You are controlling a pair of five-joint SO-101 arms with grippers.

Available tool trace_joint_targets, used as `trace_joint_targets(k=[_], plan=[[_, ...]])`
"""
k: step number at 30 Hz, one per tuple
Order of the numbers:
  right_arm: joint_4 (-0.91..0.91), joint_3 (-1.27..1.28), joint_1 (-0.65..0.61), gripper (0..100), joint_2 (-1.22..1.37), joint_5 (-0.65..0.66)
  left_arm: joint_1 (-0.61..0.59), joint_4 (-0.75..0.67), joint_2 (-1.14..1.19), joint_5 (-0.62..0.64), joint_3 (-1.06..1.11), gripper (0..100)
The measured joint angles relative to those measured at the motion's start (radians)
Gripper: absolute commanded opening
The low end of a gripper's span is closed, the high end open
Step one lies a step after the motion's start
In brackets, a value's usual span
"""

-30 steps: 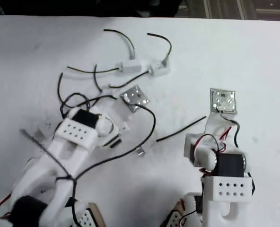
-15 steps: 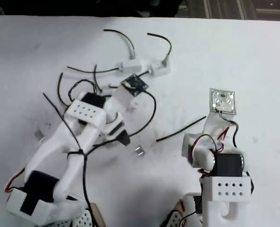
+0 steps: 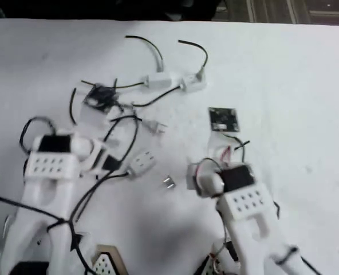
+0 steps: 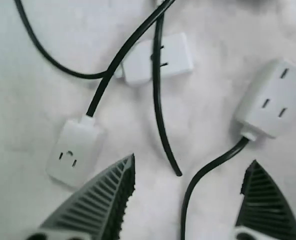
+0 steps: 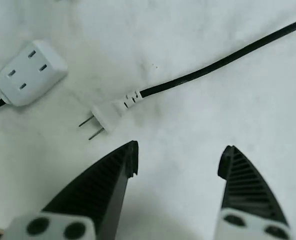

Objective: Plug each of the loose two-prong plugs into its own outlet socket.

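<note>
My right gripper (image 5: 179, 160) is spread wide and holds nothing. One two-prong plug (image 5: 105, 117) lies on the table (image 5: 248, 115) just ahead of one fingertip, not touching it, with its black cord trailing away. One outlet block (image 5: 30, 72), showing two pairs of slots, sits farther off, apart from the plug.

My left gripper (image 4: 190, 167) is also open and empty. One loose cord end (image 4: 177, 171) lies between its jaws. Ahead of it I count three white bodies. One single socket (image 4: 73, 150) is just beside one fingertip. One slotted block (image 4: 272, 97) lies ahead of the other fingertip. One white piece (image 4: 160, 60) lies farther out under a crossing black cord. I cannot tell whether it has prongs or slots.
</note>
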Motion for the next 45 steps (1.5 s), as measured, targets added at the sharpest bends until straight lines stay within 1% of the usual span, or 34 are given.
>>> trace_joint_targets(k=[3, 6, 9, 20, 22, 25, 27, 29, 34, 37, 42, 45], plan=[[-0.069, -0.009, -0.043, 26.2, 0.14, -0.068, -0.064, -0.109, -0.063, 0.0, 0.138, 34], [-0.114, -0.052, -0.08, 26.2, 0.265, -0.118, -0.097, -0.166, -0.1, 0.0, 0.222, 34], [-0.141, -0.104, -0.114, 26.1, 0.381, -0.161, -0.118, -0.184, -0.121, 0.0, 0.238, 34], [-0.21, -0.311, -0.124, 25.9, 0.721, -0.276, -0.127, -0.186, -0.124, 0.006, 0.245, 34], [-0.224, -0.344, -0.123, 23.0, 0.781, -0.287, -0.127, -0.186, -0.129, 0.006, 0.247, 34], [-0.227, -0.385, -0.121, 13.6, 0.859, -0.302, -0.127, -0.186, -0.13, 0.006, 0.247, 34], [-0.227, -0.41, -0.118, 7.7, 0.888, -0.304, -0.127, -0.186, -0.13, 0.006, 0.247, 34], [-0.224, -0.427, -0.114, 4.9, 0.918, -0.305, -0.127, -0.186, -0.13, 0.006, 0.247, 34], [-0.222, -0.431, -0.11, 4.3, 0.951, -0.305, -0.127, -0.186, -0.13, 0.006, 0.247, 34], [-0.221, -0.431, -0.11, 1.5, 0.951, -0.305, -0.127, -0.186, -0.13, 0.006, 0.247, 34], [-0.15, -0.448, -0.109, 1.8, 0.911, -0.298, -0.127, -0.186, -0.13, 0.006, 0.247, 34], [-0.098, -0.45, -0.103, 1.8, 0.835, -0.213, -0.127, -0.186, -0.13, 0.006, 0.247, 34]])
